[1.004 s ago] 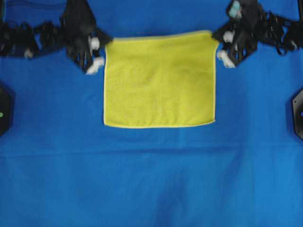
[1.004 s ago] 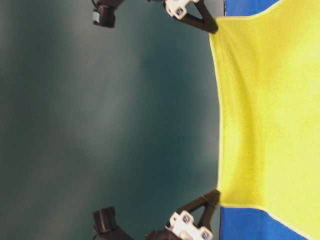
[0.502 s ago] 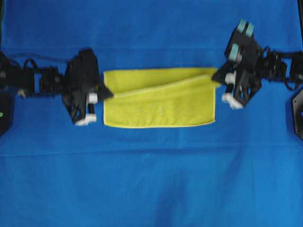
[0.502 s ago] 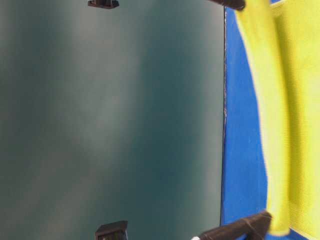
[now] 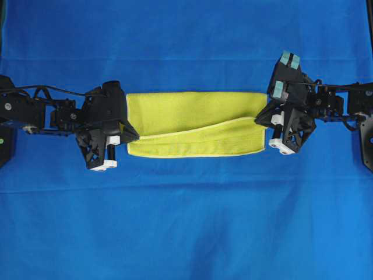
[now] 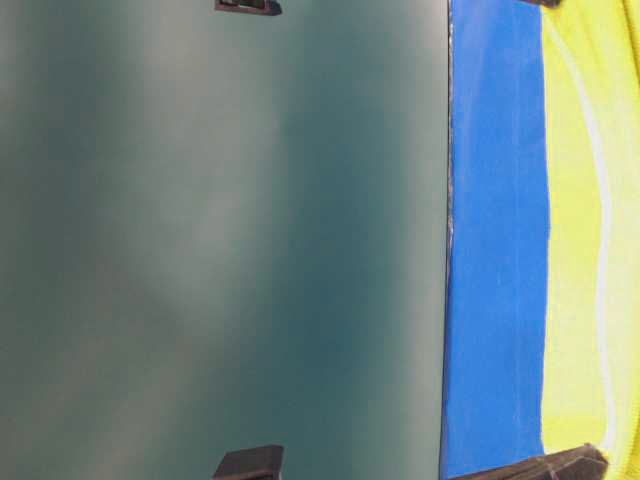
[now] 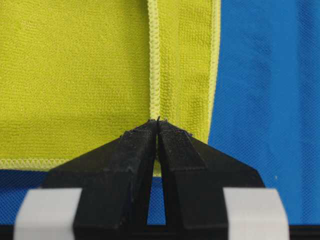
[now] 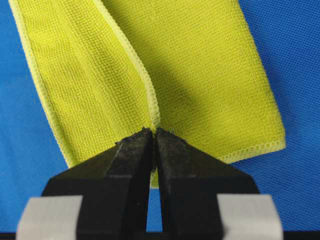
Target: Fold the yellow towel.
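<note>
Pinching opposite corners of the yellow towel [image 5: 195, 124] on the blue tabletop [image 5: 186, 221], left pincer [image 5: 129, 135] and right pincer [image 5: 260, 118] hold its top layer taut so the fold lands even.

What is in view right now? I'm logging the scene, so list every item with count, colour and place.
yellow towel: one, bright yellow, centre of the table, folded over with its upper hem lying slanted short of the near edge.
table cloth: one, blue, covering the whole work surface under the towel.
left gripper: one, black with white blocks, shut on the towel's left corner.
right gripper: one, black with white blocks, shut on the towel's right corner.
</note>
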`<state>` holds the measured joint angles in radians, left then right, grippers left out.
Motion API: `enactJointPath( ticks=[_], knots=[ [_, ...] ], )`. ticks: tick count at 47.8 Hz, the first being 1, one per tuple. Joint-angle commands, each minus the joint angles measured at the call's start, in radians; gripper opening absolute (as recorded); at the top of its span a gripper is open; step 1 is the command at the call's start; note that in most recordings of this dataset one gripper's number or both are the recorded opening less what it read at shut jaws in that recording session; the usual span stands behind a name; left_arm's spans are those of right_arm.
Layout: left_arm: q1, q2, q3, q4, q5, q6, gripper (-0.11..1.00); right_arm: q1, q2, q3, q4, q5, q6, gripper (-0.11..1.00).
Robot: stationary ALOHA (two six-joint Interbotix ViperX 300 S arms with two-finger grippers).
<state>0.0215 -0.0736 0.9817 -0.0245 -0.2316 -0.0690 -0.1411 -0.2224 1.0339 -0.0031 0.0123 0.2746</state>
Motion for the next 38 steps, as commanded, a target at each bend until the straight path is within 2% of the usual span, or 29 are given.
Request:
enactJointPath(
  ticks=[1,13,15,18,20,24,26,29,31,35,38],
  knots=[
    [-0.008,-0.009,-0.020,-0.002,-0.005,-0.002,0.01,0.017,-0.005,-0.015,0.003,-0.011,-0.003,0.03],
    [-0.032,-0.005,-0.031,-0.002,-0.005,-0.002,0.03,0.055,-0.005,-0.015,0.025,-0.009,-0.002,0.03],
    [-0.034,-0.005,-0.031,-0.002,-0.003,-0.002,0.06,0.061,-0.003,-0.015,0.029,-0.008,-0.002,0.04],
    [-0.040,-0.009,-0.032,-0.002,-0.002,-0.002,0.20,0.071,-0.003,-0.015,0.032,-0.008,-0.002,0.05],
    [-0.043,-0.014,-0.032,-0.002,0.002,-0.002,0.29,0.077,-0.003,-0.015,0.032,-0.006,-0.003,0.11],
    [-0.043,-0.029,-0.031,-0.002,0.012,0.000,0.49,0.084,-0.005,-0.015,0.031,0.005,-0.005,0.36],
    [-0.041,-0.043,-0.031,-0.002,0.023,0.003,0.56,0.084,-0.009,-0.015,0.029,0.015,-0.005,0.50],
    [-0.043,-0.061,-0.029,-0.002,0.037,0.014,0.65,0.084,-0.020,-0.017,0.026,0.035,-0.008,0.64],
    [-0.041,-0.077,-0.029,-0.002,0.044,0.017,0.65,0.084,-0.029,-0.020,0.021,0.048,-0.009,0.65],
    [-0.034,-0.109,-0.026,-0.002,0.060,0.021,0.64,0.083,-0.063,-0.025,0.005,0.066,-0.012,0.60],
    [-0.018,-0.140,-0.023,-0.002,0.067,0.028,0.64,0.077,-0.097,-0.028,-0.017,0.077,-0.014,0.61]
  ],
)
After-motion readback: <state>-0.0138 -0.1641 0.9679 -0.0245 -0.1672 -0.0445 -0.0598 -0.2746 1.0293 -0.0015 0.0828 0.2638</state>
